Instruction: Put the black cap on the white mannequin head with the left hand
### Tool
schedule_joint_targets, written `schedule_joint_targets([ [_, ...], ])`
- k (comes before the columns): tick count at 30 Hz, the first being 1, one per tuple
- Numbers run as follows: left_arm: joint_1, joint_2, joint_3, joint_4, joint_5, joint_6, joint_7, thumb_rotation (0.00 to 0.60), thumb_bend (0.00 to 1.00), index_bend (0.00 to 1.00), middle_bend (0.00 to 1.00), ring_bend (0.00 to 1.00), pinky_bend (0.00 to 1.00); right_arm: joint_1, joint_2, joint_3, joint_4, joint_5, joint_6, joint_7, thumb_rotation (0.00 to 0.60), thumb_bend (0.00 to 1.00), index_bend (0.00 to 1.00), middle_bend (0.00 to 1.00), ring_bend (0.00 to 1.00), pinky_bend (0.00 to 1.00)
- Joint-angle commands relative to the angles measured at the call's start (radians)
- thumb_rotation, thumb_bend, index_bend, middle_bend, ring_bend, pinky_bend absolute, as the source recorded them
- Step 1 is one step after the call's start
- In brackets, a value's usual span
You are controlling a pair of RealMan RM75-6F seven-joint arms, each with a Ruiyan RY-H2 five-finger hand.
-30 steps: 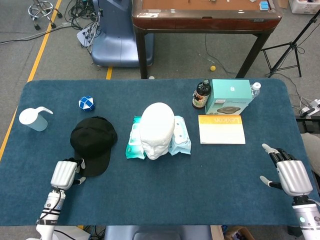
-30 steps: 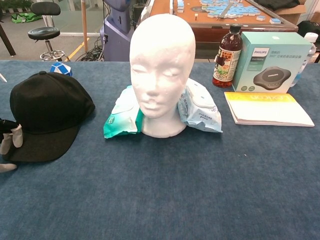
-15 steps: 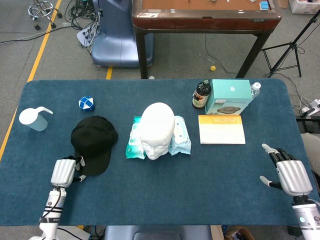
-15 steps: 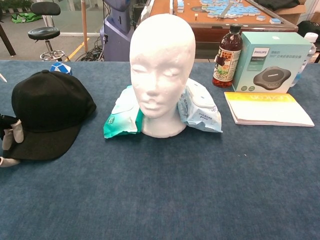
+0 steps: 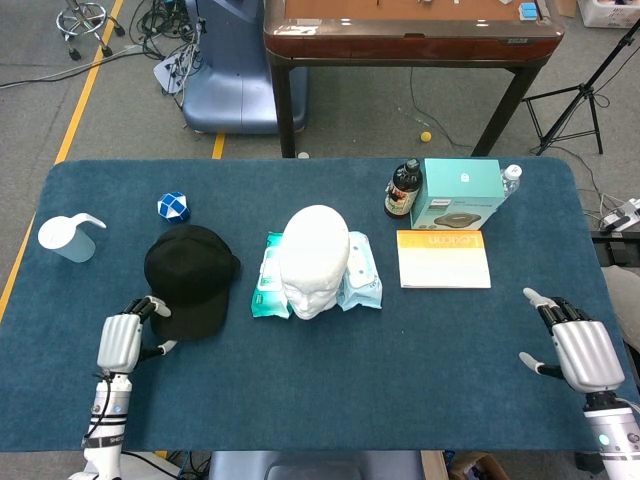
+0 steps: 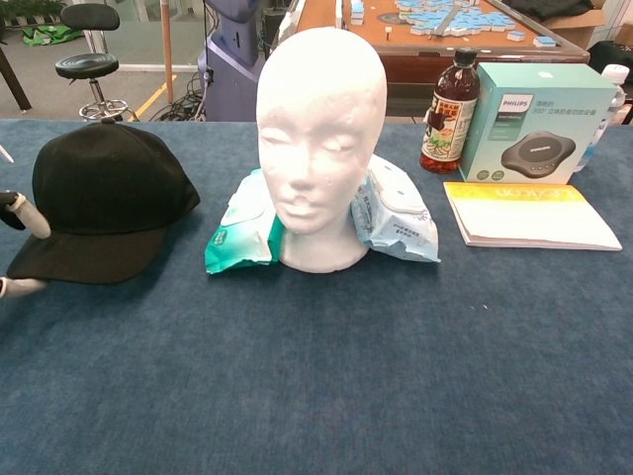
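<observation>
Far left on the blue table point(image 5: 330, 390) there's a white measuring cup point(image 5: 68, 238), and a bit right of it, further back, a blue-and-white twisty puzzle point(image 5: 173, 207). Near the front-left edge is the left hand point(image 5: 122, 340). From the head view its fingers point(image 5: 150, 306) reach up to the near edge of the brim of the black cap point(image 5: 190, 278), with the thumb tucked in from below, so it looks like it's pinching the brim. The chest view only catches fingertips at the frame edge, one above the brim point(image 6: 30, 218) and one under it, which fits. The cap point(image 6: 104, 198) looks lifted a little at the brim there, crown toward the far side, well left of the mannequin.

Middle of the table: the white mannequin head point(image 5: 314, 258) stands upright, face toward the robot, bare on top. It's sitting between two packs of wet wipes point(image 5: 268, 280), one on each side, both touching its base.

Further right there's a dark bottle point(image 5: 403, 189) at the far edge, right beside a teal Philips box point(image 5: 458, 192), with a clear bottle point(image 5: 510, 178) poking out behind the box. A white-and-yellow booklet point(image 5: 443, 259) lies flat just in front of the box.

Far right, near the front corner, the right hand point(image 5: 578, 348) is hanging out with fingers spread, holding nothing.
</observation>
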Motion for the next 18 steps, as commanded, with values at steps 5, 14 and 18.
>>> schedule_joint_targets([
  [5, -0.003, -0.039, -0.014, 0.074, 0.038, 0.081, -0.097, 0.6, 0.02, 0.48, 0.29, 0.26, 0.5, 0.0, -0.001, -0.001, -0.001, -0.001, -0.001, -0.003, 0.6, 0.0, 0.13, 0.28, 0.21, 0.38],
  [14, -0.014, -0.057, -0.008, 0.111, 0.05, 0.095, -0.123, 0.6, 0.17, 0.52, 0.29, 0.26, 0.49, -0.001, 0.002, -0.001, -0.001, -0.001, 0.001, 0.002, 0.6, 0.0, 0.13, 0.28, 0.21, 0.38],
  [18, -0.016, -0.065, -0.004, 0.126, 0.058, 0.105, -0.131, 0.6, 0.24, 0.54, 0.29, 0.26, 0.48, 0.0, 0.003, -0.001, -0.002, -0.001, 0.0, 0.005, 0.6, 0.0, 0.13, 0.28, 0.21, 0.38],
])
